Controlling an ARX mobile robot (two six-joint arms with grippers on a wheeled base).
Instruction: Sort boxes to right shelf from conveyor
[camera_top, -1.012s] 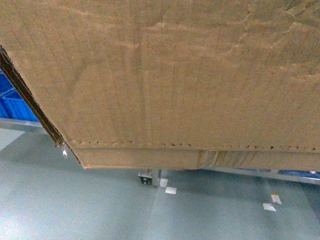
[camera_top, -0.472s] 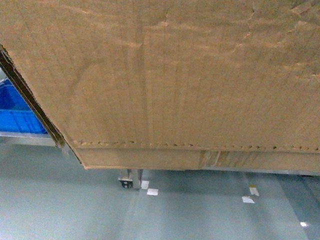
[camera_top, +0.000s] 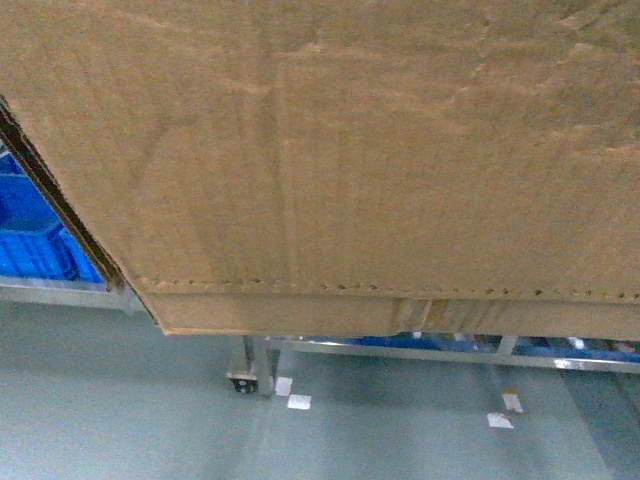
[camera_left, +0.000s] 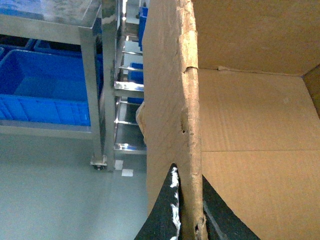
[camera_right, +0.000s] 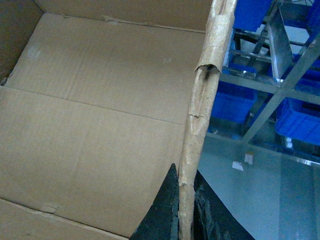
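the big brown cardboard box (camera_top: 330, 150) is up in the air, off the conveyor, which is not in view. it fills most of the head view. the left pincer (camera_left: 186, 210) is pinched tight on one torn wall of the box, and the right pincer (camera_right: 186, 210) is pinched tight on the other wall. the box is not on the steel shelf (camera_left: 97, 85) yet, so putting it down is left, i think. blue crates (camera_right: 300, 120) sit behind the box. most of the shelf hides behind the box, and no rollers show.
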